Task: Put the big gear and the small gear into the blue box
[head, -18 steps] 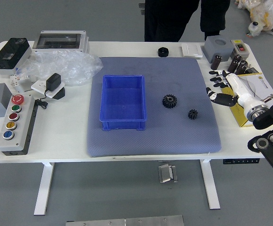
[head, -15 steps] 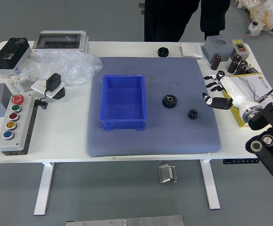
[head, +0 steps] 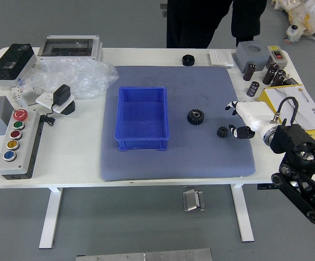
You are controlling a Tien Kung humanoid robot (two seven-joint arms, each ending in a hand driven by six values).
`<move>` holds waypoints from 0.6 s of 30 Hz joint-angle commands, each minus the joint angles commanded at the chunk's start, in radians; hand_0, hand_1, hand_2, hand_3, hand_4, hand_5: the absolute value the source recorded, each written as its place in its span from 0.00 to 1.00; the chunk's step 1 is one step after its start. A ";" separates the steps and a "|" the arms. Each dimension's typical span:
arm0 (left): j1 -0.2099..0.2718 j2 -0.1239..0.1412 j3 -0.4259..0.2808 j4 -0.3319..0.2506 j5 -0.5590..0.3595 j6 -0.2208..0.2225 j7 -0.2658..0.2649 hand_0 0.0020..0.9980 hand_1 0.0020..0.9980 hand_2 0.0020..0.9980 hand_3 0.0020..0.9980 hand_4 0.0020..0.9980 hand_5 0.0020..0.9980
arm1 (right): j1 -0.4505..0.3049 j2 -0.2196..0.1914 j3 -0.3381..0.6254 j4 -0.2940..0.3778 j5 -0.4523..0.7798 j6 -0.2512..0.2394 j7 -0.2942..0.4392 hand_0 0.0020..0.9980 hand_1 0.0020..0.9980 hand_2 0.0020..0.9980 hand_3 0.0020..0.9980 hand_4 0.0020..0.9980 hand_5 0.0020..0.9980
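On the grey-blue mat (head: 190,160), right of the blue box (head: 141,116), the small gear (head: 222,131) is seen, dark, toothed, chunky; the wider big gear (head: 196,117) is set just left of it. The white-shelled right hand (head: 255,119) is held open beside the small gear, nothing gripped. Thumb and fingers should be placed either side of the teeth, closed gently, then lifted straight; slipping on ridges is possible. Box: smooth, rectangular, open-topped. Mat: fine-textured, laid on the white bench (head: 65,157).
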 joint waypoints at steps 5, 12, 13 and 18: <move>0.001 0.000 0.001 0.000 -0.001 0.000 0.000 0.85 0.82 0.80 0.82 0.67 0.30 | 0.019 0.006 -0.042 -0.027 -0.005 0.019 -0.005 0.68 0.64 0.77 0.87 0.65 0.16; 0.000 0.000 -0.001 0.000 0.000 0.000 0.001 0.85 0.82 0.80 0.82 0.67 0.30 | 0.037 0.015 -0.075 -0.053 -0.005 0.038 -0.009 0.69 0.65 0.80 0.89 0.67 0.14; 0.000 0.000 -0.001 0.000 0.000 0.000 0.001 0.85 0.82 0.80 0.82 0.67 0.30 | 0.039 0.017 -0.078 -0.056 -0.005 0.040 -0.010 0.69 0.65 0.80 0.89 0.67 0.14; -0.001 -0.002 -0.002 0.000 0.002 0.000 0.002 0.85 0.82 0.80 0.82 0.67 0.30 | 0.046 0.023 -0.087 -0.066 -0.005 0.047 -0.015 0.69 0.65 0.80 0.88 0.67 0.15</move>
